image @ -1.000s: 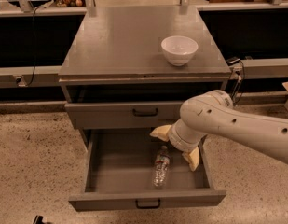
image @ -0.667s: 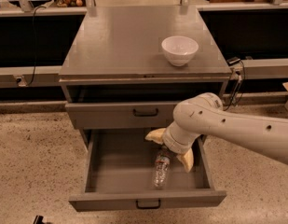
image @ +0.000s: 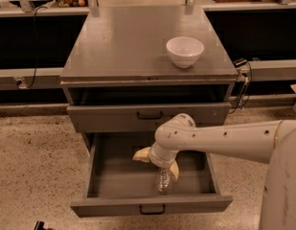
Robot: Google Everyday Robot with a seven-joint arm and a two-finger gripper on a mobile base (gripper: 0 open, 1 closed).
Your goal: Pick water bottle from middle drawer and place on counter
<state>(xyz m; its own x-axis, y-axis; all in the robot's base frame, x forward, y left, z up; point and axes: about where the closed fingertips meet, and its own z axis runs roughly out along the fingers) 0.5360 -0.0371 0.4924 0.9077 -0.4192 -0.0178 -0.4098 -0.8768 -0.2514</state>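
- The gripper (image: 156, 165) hangs low inside the pulled-out middle drawer (image: 116, 178), at the end of the pale arm (image: 224, 138) that reaches in from the right.
- Its two cream fingers (image: 141, 155) are spread well apart, one out to the left and the other down to the right, and they are not closed on anything.
- The water bottle (image: 163, 180) lies on the drawer's flat grey floor, right under the gripper and just beside the right-hand finger. I cannot tell whether that finger touches it.
- The bottle's upper end is hidden under the wrist. Its clear body points toward the drawer front, right of centre.
- The drawer front faces me with its small black handle (image: 152, 209).
- Above it, the other drawer front (image: 109, 119) is shut and has a similar black handle.
- Over that sits a dark open slot (image: 147, 96) just under the top.
- The grey desk (image: 123, 42) carries a white bowl (image: 185, 51) toward its right front corner.
- Speckled floor (image: 32, 166) spreads out around the cabinet.
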